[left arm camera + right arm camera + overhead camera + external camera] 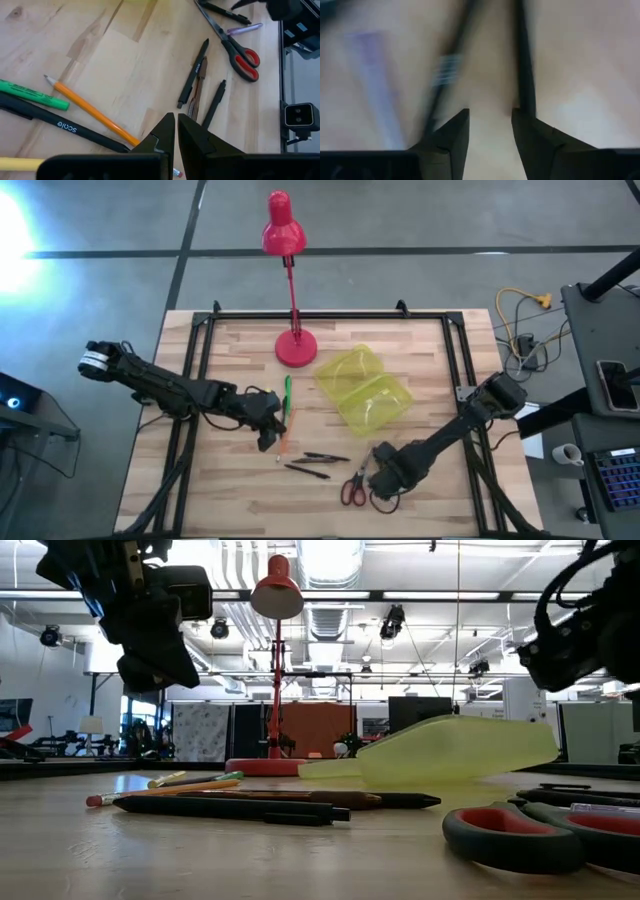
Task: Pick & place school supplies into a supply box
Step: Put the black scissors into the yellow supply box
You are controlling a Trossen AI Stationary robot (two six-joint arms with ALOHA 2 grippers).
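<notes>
The supply box (pixel 365 388), a translucent yellow-green case, lies open on the table right of centre. Pens and pencils lie loose in front of it: a green pen (pixel 35 95), an orange pencil (pixel 90 112), a black pen (pixel 60 122), and more black pens (pixel 315 463). Red-handled scissors (pixel 352 488) and a lilac pen (pixel 245 28) lie farther right. My left gripper (pixel 176 122) hangs shut above the orange pencil's end and holds nothing. My right gripper (pixel 490 117) is open, pointing down just right of the scissors, over two black pens (pixel 522 60).
A red desk lamp (pixel 290 280) stands at the table's far middle, its base (pixel 296 348) beside the box. A black frame (pixel 200 330) runs round the table's edges. Bare wood lies at the near left (pixel 190 490).
</notes>
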